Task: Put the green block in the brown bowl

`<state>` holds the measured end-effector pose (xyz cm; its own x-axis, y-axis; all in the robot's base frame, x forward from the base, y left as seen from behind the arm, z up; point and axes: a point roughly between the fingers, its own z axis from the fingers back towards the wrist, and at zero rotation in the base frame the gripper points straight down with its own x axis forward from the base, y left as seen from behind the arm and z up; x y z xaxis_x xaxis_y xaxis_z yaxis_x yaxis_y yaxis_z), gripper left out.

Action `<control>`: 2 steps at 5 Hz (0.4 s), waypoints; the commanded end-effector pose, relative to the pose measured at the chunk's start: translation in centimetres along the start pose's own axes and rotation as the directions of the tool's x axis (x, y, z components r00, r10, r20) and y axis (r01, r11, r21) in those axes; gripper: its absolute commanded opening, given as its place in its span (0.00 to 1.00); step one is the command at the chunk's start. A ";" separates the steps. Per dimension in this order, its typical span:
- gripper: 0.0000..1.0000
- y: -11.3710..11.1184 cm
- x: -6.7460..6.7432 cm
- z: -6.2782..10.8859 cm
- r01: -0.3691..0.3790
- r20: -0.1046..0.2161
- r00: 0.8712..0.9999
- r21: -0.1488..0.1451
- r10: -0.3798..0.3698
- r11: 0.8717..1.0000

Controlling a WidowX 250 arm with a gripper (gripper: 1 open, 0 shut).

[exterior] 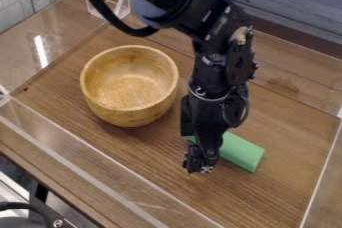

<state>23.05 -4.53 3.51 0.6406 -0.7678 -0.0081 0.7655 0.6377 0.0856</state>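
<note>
Nearest the camera, the claw hangs low over the wooden table, its fingers spread and nothing visibly pinched between them. The green block lies flat just beside and partly behind the claw, on the right of the picture; the claw hides part of its left half, so I cannot tell whether a finger touches it.

The block slants while the fingers sit toward its left end. Closing from here could catch only a corner, and the bar might then swivel or squirt away. Coming straight down without shifting over could land a fingertip on its top and press it against the wood.

Farther off, up and to the left of the claw, stands the brown bowl, upright. Its thick rim could snag a bar carried too low, and a bar gripped by one end could droop and catch there too.
</note>
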 end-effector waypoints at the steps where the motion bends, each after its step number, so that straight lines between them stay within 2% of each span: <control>1: 1.00 1.5 1.1 0.6 0.017 0.039 0.999 0.032 -0.018 0.999; 2: 1.00 0.6 0.7 0.0 -0.025 0.039 0.999 0.034 0.024 0.999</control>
<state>23.56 -4.50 2.95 0.6609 -0.7504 0.0090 0.7461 0.6583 0.0996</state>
